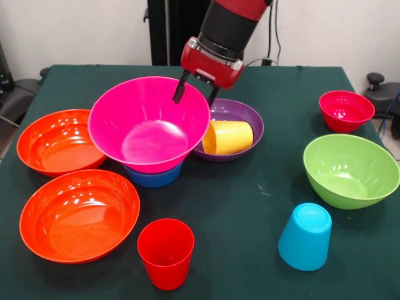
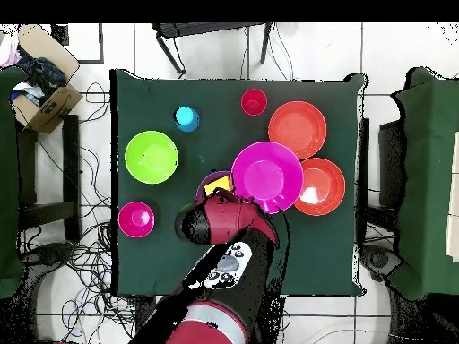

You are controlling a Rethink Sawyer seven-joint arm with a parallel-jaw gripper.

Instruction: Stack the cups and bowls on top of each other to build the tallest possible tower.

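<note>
The large magenta bowl [image 1: 150, 125] rests tilted on the small blue bowl [image 1: 153, 177]. My gripper [image 1: 195, 92] is open at its far rim, one finger inside the bowl and one outside. Just to the right, the yellow cup [image 1: 228, 137] lies on its side in the purple bowl [image 1: 240, 112]. Two orange bowls [image 1: 59, 140] [image 1: 78, 215] sit left of the magenta one. The red cup [image 1: 165, 253] stands upright near the front. The light blue cup [image 1: 305, 236] stands upside down. In the overhead view the arm [image 2: 224, 224] covers the gripper beside the magenta bowl [image 2: 266, 176].
The lime green bowl [image 1: 350, 170] and the small crimson bowl [image 1: 345, 110] sit apart at the right of the green table [image 1: 250, 206]. A cardboard box [image 2: 40, 94] and chairs stand off the table in the overhead view.
</note>
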